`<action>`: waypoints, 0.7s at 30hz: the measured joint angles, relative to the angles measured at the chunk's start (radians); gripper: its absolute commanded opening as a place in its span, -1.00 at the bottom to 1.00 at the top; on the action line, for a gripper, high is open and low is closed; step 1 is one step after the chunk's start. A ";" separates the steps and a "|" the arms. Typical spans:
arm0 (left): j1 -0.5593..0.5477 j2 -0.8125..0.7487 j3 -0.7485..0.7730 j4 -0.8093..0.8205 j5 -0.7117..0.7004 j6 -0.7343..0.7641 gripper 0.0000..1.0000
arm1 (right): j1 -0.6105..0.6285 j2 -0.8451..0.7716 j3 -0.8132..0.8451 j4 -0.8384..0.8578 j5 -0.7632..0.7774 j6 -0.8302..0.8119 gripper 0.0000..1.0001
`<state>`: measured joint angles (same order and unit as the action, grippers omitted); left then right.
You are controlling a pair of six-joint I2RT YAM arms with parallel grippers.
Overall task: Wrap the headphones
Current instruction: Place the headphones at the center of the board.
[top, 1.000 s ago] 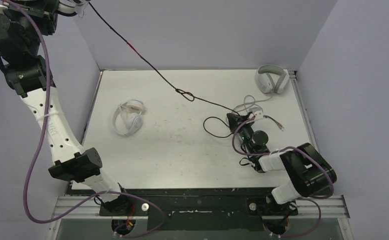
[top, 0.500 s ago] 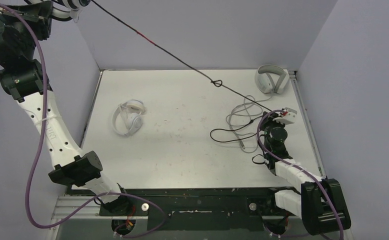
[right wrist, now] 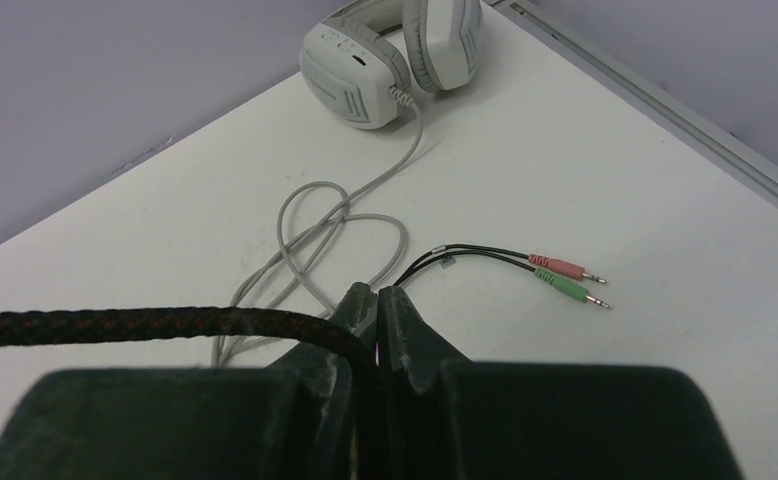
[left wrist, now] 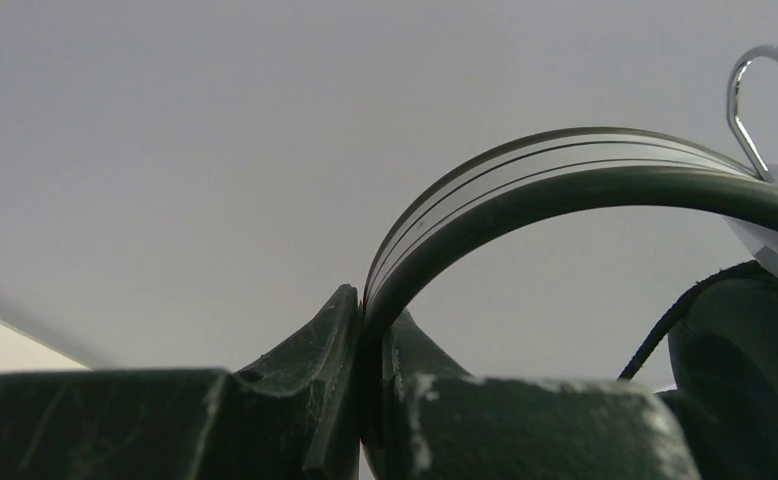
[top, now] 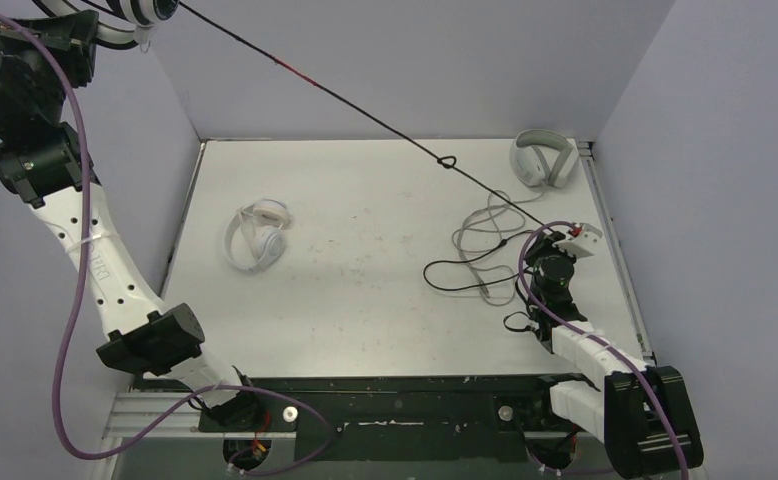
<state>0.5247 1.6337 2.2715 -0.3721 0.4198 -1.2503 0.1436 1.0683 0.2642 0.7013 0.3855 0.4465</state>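
Nearest the bases, on the right side of the table [top: 365,290], we see the right gripper [right wrist: 375,296] pinched shut on the braided black cable [right wrist: 145,325]. Its wrist camera shows the fingers meeting over the cord, a detail too small to make out from above. Only this camera resolves the plugs [right wrist: 557,265], one pink and one green, sticking out in the air just past the fingers. It also shows the grey cable [right wrist: 310,184] looping back to the grey over-ear pair [right wrist: 365,70] in the far right corner.

From overhead we see what neither wrist camera shows: the black cable rises off the table in a taut diagonal, with a small knot [top: 447,161] partway along, toward the upper left. A slack loop of it lies on the table left of the right gripper. The white on-ear pair [top: 265,243] rests on the left half of the table, well apart from both arms.

Farthest and highest, the black-and-white headset [top: 143,10] hangs clear of the table at the top left corner. The left wrist camera shows the left gripper [left wrist: 365,315] clamped on its headband [left wrist: 565,180] — a dark ear cup shows at the right edge.
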 measured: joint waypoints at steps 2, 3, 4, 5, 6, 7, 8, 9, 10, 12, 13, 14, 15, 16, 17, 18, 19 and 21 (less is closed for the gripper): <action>0.000 -0.003 -0.004 0.001 0.000 0.002 -1.00 | 0.000 0.000 -0.001 -0.002 0.003 0.002 -1.00; 0.000 -0.005 -0.005 0.000 0.000 0.002 -1.00 | 0.000 0.000 -0.001 -0.001 0.003 0.003 -1.00; 0.001 -0.007 -0.008 0.001 0.000 0.002 -1.00 | 0.000 0.000 -0.001 -0.001 0.002 0.003 -1.00; 0.001 -0.008 -0.010 0.000 0.000 0.003 -1.00 | 0.000 0.000 -0.001 -0.001 -0.001 0.003 -1.00; 0.000 -0.012 -0.017 0.002 0.000 0.005 -1.00 | 0.000 0.000 -0.001 0.000 -0.010 0.000 -1.00; -0.001 -0.018 -0.026 0.001 -0.001 0.006 -1.00 | 0.000 -0.001 -0.001 0.000 -0.022 -0.005 -1.00; -0.008 -0.023 -0.035 0.001 -0.003 0.010 -1.00 | 0.002 -0.002 -0.001 -0.001 -0.041 -0.008 -1.00; -0.017 -0.028 -0.043 -0.002 -0.013 0.016 -1.00 | 0.006 -0.002 0.000 -0.002 -0.061 -0.016 -1.00; -0.031 -0.032 -0.050 -0.007 -0.028 0.025 -1.00 | 0.018 -0.003 0.002 -0.006 -0.076 -0.023 -1.00; -0.081 -0.035 -0.060 -0.019 -0.061 0.049 -1.00 | 0.065 -0.004 0.017 -0.026 -0.085 -0.056 -1.00; -0.113 -0.035 -0.064 -0.026 -0.076 0.063 -1.00 | 0.109 -0.006 0.029 -0.035 -0.088 -0.077 -1.00; -0.143 -0.035 -0.069 -0.032 -0.083 0.076 -1.00 | 0.159 -0.010 0.042 -0.042 -0.090 -0.100 -1.00; -0.184 -0.035 -0.075 -0.043 -0.097 0.094 -1.00 | 0.209 -0.015 0.056 -0.048 -0.091 -0.124 -1.00; -0.225 -0.033 -0.079 -0.056 -0.107 0.114 -1.00 | 0.253 -0.024 0.068 -0.055 -0.092 -0.146 -1.00; -0.264 -0.030 -0.082 -0.069 -0.113 0.134 -1.00 | 0.293 -0.034 0.080 -0.064 -0.096 -0.166 -1.00; -0.300 -0.026 -0.084 -0.082 -0.121 0.154 -1.00 | 0.323 -0.045 0.089 -0.071 -0.102 -0.183 -1.00; -0.337 -0.021 -0.085 -0.096 -0.129 0.174 -1.00 | 0.340 -0.054 0.096 -0.080 -0.108 -0.198 -1.00; -0.389 -0.011 -0.085 -0.117 -0.142 0.210 -1.00 | 0.365 -0.076 0.112 -0.113 -0.125 -0.228 -0.81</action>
<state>0.1352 1.6222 2.1864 -0.4889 0.2775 -1.0401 0.5091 0.9928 0.3759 0.5884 0.2604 0.2188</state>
